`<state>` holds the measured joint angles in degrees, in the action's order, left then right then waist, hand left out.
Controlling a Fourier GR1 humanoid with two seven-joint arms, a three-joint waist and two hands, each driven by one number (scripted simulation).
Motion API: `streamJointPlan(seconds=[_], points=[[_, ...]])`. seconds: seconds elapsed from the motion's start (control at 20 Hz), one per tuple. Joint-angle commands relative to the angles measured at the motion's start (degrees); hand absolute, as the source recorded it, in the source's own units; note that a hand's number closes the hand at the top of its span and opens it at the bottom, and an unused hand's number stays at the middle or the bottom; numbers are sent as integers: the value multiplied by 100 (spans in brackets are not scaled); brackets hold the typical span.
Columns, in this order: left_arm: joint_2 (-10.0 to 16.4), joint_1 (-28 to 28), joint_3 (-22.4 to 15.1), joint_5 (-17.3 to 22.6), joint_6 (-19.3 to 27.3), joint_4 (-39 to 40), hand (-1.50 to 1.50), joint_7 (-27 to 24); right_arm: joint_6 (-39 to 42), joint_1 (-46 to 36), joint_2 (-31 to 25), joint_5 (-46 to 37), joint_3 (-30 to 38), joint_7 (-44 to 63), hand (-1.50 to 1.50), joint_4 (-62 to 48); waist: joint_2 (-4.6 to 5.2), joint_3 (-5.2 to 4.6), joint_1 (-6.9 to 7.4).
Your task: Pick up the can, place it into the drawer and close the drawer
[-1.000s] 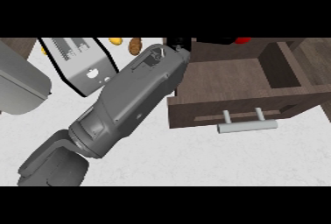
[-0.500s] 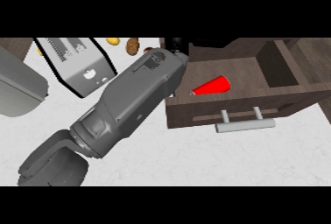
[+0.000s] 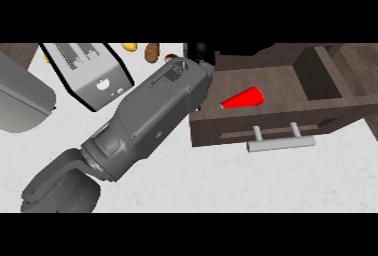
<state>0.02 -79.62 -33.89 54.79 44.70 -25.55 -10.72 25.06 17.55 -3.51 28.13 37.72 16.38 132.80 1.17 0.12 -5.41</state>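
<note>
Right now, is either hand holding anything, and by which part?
Nothing that shows. The can lies free in the open drawer; the left hand, mostly hidden, is apart from it.

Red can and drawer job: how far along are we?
Done: the red can lies in the open brown wooden drawer. In hand: the grey left forearm extends to the drawer's left edge. Left: pushing the drawer shut.

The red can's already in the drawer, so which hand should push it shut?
Probably the left hand: it is at the back-left corner of the open drawer. The right hand is not in view.
</note>
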Motion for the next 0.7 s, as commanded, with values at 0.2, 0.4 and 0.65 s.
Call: streamJointPlan(seconds=[0.2, 0.4, 0.65], points=[[-2, -38, -58, 316, 82, -345, -150, -306, 456, -251, -192, -1336, -147, -767, -150, 534, -24, -3, 131], [-2, -268, -29, 476, 186, -280, -150, -424, 393, -646, -120, -2005, -627, -965, -150, 685, 8, -2, 122], [-2, -166, -135, 493, 180, -356, -150, -634, 239, -1207, -219, -3334, -1377, -893, -150, 651, 1, -8, 335]])
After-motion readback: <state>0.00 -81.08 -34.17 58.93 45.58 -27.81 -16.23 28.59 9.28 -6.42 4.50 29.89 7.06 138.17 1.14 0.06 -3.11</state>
